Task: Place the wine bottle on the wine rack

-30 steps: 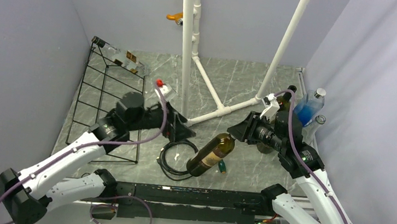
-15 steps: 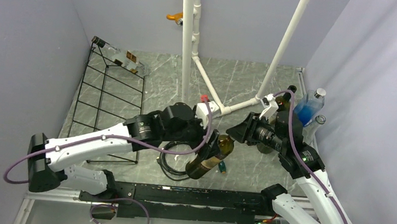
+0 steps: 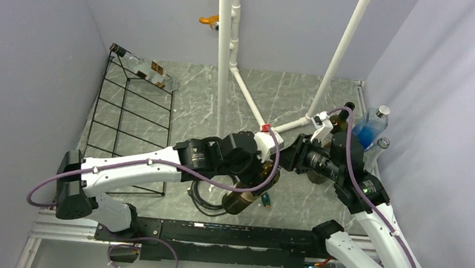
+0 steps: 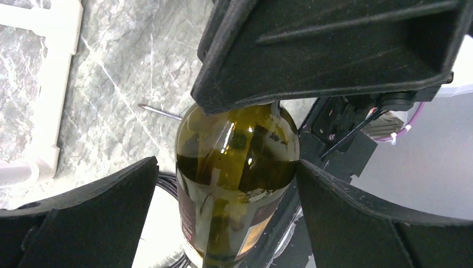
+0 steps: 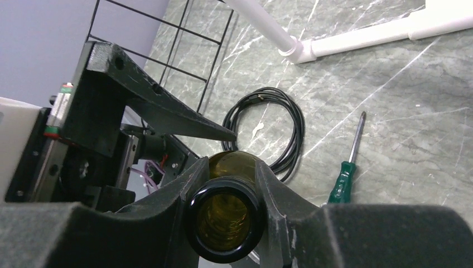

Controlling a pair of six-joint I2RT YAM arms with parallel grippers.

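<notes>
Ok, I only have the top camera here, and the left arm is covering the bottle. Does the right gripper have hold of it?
Observer: Yes. In the right wrist view the right gripper is shut on the neck of the bottle, just under its mouth.
Operator: And the left gripper, is it closed on the bottle too?
Observer: No. In the left wrist view the left gripper is open. Its fingers stand one on each side of the bottle's body, and a gap shows between that finger and the glass.
</notes>
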